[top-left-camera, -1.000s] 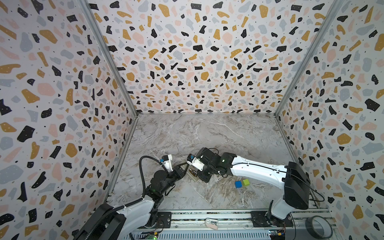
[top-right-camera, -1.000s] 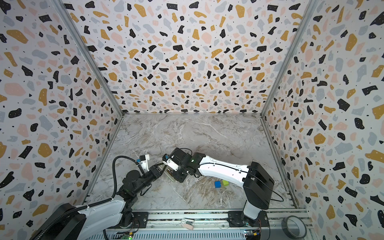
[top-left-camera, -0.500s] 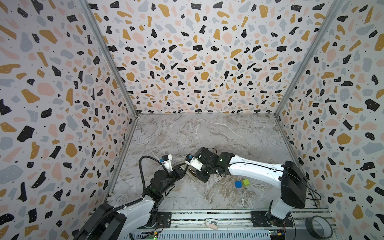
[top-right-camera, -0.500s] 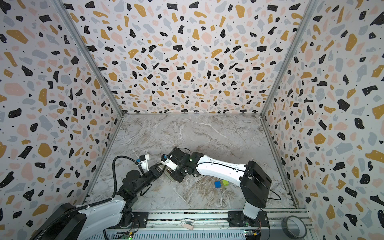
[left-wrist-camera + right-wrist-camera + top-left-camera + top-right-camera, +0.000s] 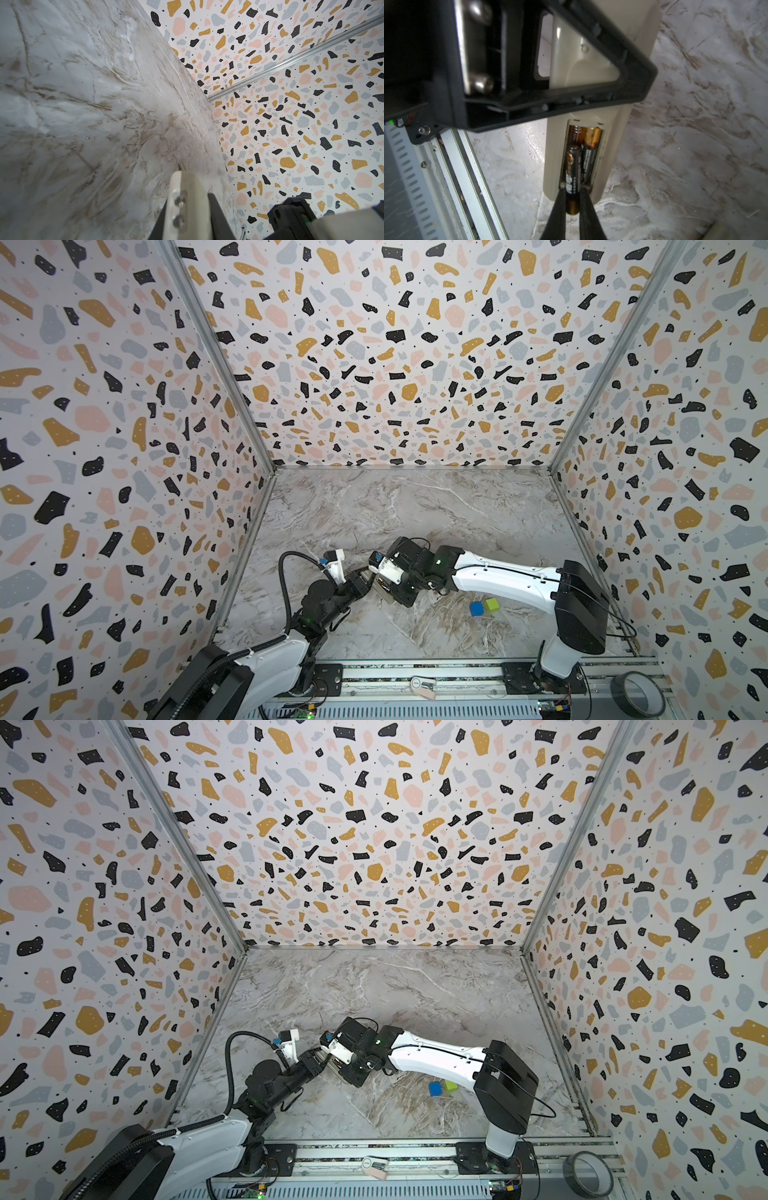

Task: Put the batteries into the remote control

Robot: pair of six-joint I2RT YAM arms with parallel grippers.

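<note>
Blue cube [image 5: 476, 608] beside green cube [image 5: 492, 605], near right arm [image 5: 498, 578].

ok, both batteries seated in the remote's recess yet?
No: one battery lies in the remote control's recess, while the other battery sits pinched in the right pincer, its tail overhanging the recess end.

Robot lab test cell — terrazzo-print walls [image 5: 374, 364], marble-print floor [image 5: 395, 510].

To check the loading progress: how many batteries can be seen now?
2. The seated battery lies in the recess of the remote control. The held battery is gripped by the right end effector, one end over the recess. No others show.
</note>
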